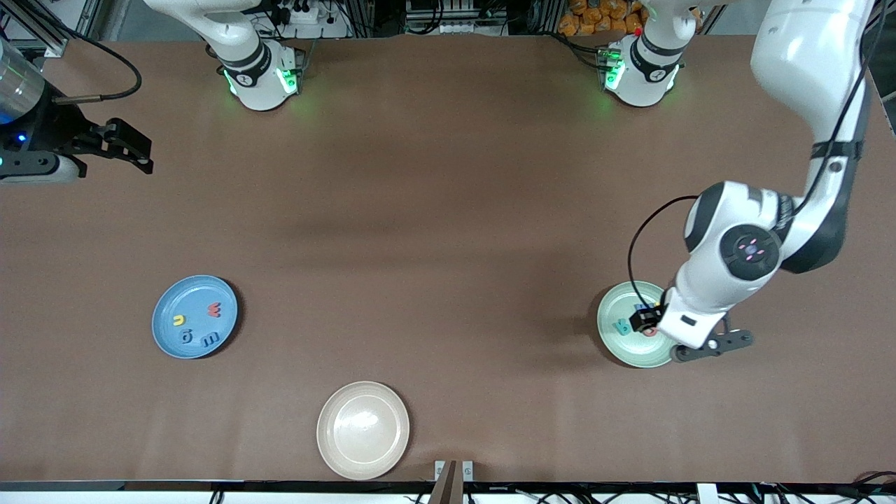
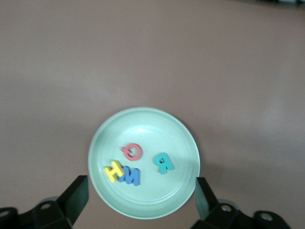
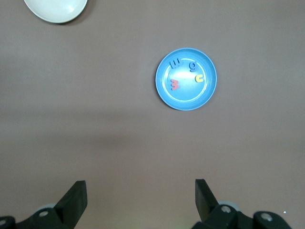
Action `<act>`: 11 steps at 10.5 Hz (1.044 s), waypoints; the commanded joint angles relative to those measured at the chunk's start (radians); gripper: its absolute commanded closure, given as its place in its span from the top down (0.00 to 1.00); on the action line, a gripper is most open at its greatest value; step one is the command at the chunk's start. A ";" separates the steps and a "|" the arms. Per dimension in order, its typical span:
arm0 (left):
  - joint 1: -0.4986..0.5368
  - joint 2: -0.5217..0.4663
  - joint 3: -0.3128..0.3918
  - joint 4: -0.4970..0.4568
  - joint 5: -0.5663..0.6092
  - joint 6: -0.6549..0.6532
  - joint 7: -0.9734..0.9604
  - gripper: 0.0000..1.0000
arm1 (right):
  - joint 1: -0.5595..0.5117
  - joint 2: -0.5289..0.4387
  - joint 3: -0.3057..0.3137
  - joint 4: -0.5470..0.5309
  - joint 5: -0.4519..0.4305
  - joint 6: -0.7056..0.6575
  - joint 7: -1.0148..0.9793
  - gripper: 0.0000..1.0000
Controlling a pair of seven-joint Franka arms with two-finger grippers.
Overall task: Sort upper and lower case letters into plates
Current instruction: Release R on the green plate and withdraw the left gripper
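The sky blue plate (image 1: 162,329) lies toward the right arm's end and holds several small letters, among them a red one (image 1: 214,309) and a yellow one (image 1: 178,320). It also shows in the right wrist view (image 3: 186,101). The mint green plate (image 1: 616,346) lies toward the left arm's end. In the left wrist view this plate (image 2: 147,202) holds a red Q (image 2: 132,151), a teal R (image 2: 163,162), a yellow H (image 2: 113,171) and a blue letter (image 2: 130,176). My left gripper (image 1: 710,345) (image 2: 141,191) is open and empty over it. My right gripper (image 1: 136,150) (image 3: 140,191) is open, empty and held high.
A cream-beige plate (image 1: 362,430) lies near the table's front edge, nearer to the front camera than both other plates, and holds nothing. It shows at the edge of the right wrist view (image 3: 55,9). Brown tabletop stretches between the plates.
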 commanded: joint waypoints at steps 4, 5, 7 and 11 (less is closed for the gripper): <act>0.040 -0.262 -0.003 -0.023 -0.089 -0.178 0.183 1.00 | -0.005 0.010 -0.007 0.003 -0.001 0.015 0.052 1.00; 0.040 -0.287 -0.003 -0.022 -0.108 -0.206 0.183 1.00 | -0.005 0.010 -0.007 0.002 -0.001 0.015 0.053 1.00; 0.069 -0.350 -0.001 -0.022 -0.187 -0.260 0.204 1.00 | -0.003 0.010 -0.007 0.000 0.001 0.024 0.053 1.00; 0.054 -0.457 0.132 -0.022 -0.320 -0.439 0.477 1.00 | -0.002 0.005 -0.006 -0.001 0.001 0.029 0.053 1.00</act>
